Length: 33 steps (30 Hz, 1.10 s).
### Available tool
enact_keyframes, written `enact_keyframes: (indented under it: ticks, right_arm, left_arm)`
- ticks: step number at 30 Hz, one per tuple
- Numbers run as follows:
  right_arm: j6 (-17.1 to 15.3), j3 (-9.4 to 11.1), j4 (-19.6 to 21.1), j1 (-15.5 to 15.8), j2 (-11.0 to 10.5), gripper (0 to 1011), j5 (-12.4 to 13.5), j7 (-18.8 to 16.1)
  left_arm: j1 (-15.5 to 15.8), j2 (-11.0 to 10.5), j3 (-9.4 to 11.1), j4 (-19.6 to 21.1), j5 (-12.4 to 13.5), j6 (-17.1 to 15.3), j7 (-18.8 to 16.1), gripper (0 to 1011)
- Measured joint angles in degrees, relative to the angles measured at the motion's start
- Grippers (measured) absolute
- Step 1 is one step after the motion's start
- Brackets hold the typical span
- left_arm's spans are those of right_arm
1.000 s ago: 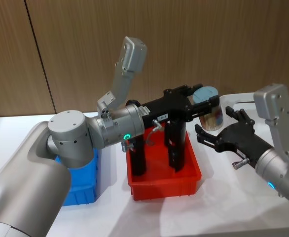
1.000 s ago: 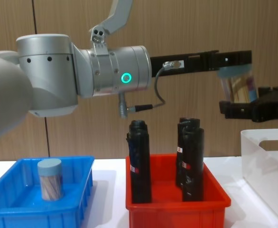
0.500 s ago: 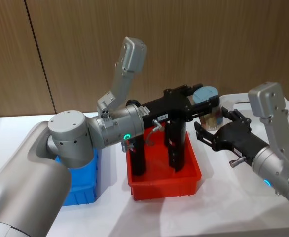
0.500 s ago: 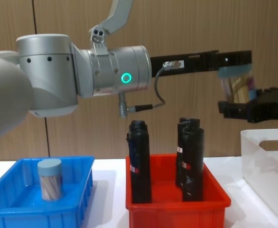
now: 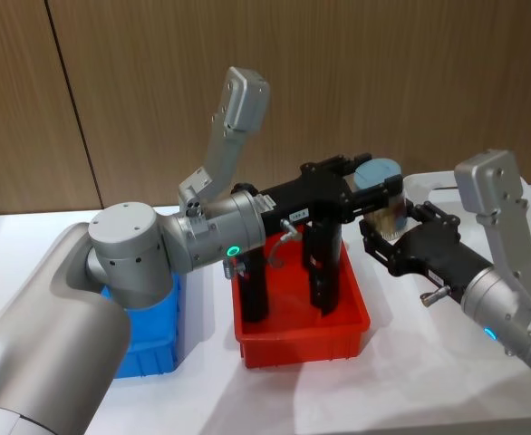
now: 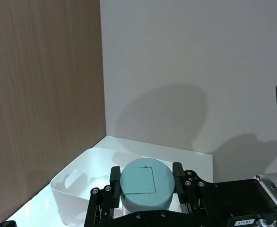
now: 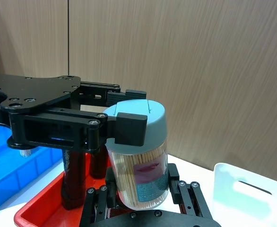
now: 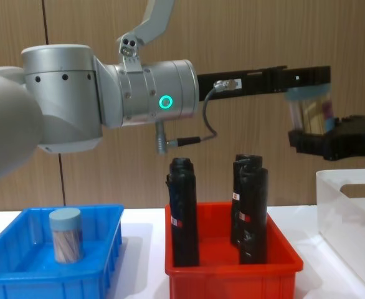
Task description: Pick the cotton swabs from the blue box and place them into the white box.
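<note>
Blue box (image 8: 45, 289) holds 1 jar of cotton swabs (image 8: 66, 235) — red bin (image 8: 232, 283), black rolls (image 8: 184, 212).

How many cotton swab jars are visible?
2. One jar, held aloft by the left gripper, right gripper at its base; second jar stands in the blue box. More may be hidden.

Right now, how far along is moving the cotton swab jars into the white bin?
Nothing looks delivered to the translucent white plastic bin yet. In hand: the left gripper holds one clear, blue-lidded cotton swab jar by its lid in mid-air, with the right gripper flanking its body, jaws closed on it. Left: that drop, plus a second jar in the bright blue plastic bin.
</note>
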State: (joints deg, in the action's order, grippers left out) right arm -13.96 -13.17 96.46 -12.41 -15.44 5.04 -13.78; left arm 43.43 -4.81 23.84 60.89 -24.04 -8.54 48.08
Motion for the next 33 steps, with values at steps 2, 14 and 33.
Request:
enact_keyframes:
  ticks: [2, 14, 33]
  right_arm:
    - [0.1, 0.0, 0.0, 0.0, 0.0, 636, 0.0, 0.0]
    - [0.3, 0.1, 0.1, 0.0, 0.0, 636, 0.0, 0.0]
    - [0.4, 0.6, -1.6, -0.4, 0.1, 636, 0.2, 1.3]
  left_arm:
    - [0.0, 0.0, 0.0, 0.0, 0.0, 0.0, 0.0, 696]
    - [0.0, 0.0, 0.0, 0.0, 0.0, 0.0, 0.0, 1004]
    - [0.0, 0.0, 0.0, 0.0, 0.0, 0.0, 0.0, 1004]
